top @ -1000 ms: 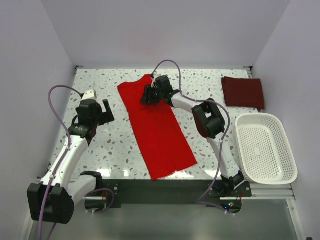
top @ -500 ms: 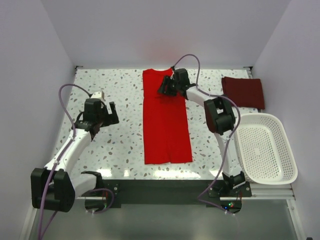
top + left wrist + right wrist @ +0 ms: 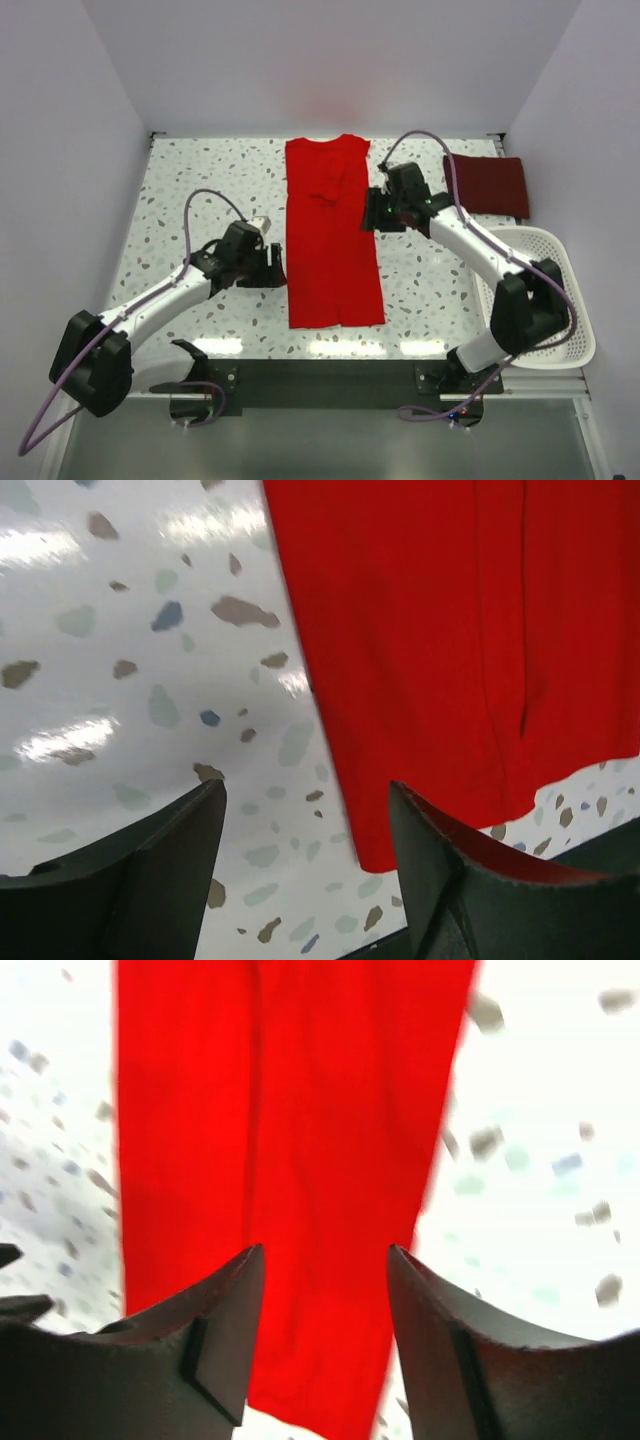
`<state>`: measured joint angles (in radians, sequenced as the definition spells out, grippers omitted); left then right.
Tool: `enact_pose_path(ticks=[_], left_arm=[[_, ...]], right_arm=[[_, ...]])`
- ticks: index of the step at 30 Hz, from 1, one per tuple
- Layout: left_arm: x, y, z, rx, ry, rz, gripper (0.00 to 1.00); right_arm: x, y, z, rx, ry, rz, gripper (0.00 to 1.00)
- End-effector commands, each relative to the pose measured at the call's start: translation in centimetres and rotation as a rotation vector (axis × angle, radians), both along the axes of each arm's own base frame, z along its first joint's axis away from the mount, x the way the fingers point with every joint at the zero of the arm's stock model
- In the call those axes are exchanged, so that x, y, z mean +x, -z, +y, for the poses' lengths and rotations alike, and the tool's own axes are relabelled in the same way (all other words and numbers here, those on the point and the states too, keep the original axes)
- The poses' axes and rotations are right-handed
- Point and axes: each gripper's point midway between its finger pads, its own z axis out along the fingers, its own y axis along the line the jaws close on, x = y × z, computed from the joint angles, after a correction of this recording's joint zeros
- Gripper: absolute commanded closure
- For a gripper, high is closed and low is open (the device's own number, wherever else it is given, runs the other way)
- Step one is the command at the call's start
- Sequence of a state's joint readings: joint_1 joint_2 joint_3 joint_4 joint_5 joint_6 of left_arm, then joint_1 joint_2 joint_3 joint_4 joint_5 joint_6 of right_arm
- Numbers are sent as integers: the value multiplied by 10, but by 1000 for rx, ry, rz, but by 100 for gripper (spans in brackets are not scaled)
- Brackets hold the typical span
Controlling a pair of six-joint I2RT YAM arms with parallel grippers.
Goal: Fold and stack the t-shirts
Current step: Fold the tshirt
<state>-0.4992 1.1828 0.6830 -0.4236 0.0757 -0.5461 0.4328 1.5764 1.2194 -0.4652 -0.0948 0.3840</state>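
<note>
Roughly halfway: on the speckled white table (image 3: 200, 180), the bright red cloth t-shirt (image 3: 333, 235) lies centred as a long narrow strip, not yet folded crosswise or stacked. The dark maroon t-shirt (image 3: 486, 184) sits folded far right. The left gripper (image 3: 275, 268) and right gripper (image 3: 372, 210) flank the strip, jaws apart and empty.

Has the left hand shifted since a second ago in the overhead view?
Yes. The left hand has swung right, away from the table's left edge, and nearer the front, up to the red t-shirt.
</note>
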Motion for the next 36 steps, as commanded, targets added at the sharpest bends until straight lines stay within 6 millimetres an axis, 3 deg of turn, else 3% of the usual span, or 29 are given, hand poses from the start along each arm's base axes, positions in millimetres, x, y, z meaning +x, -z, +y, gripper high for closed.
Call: enact_pose_path(ticks=[1, 3, 4, 7, 13, 22, 28, 36], left_arm=[[-36, 13, -15, -21, -1, 114, 31], [-51, 21, -23, -17, 26, 146, 35], [-56, 22, -27, -22, 31, 155, 36], [-71, 35, -35, -11, 51, 208, 39], [-86, 51, -42, 37, 78, 258, 49], [-87, 58, -43, 54, 69, 274, 50], [-88, 58, -42, 57, 72, 280, 50], [-89, 61, -44, 64, 81, 287, 50]], right_arm=[[-80, 45, -55, -183, 32, 193, 46], [-107, 54, -61, -164, 33, 242, 48], [-128, 70, -64, -160, 23, 298, 51], [-163, 80, -64, -110, 18, 360, 56], [-196, 101, -49, -21, -4, 423, 63], [-201, 121, -30, -12, -40, 453, 64], [-199, 101, -43, -62, -12, 410, 62], [-193, 92, -34, -14, -12, 386, 60]])
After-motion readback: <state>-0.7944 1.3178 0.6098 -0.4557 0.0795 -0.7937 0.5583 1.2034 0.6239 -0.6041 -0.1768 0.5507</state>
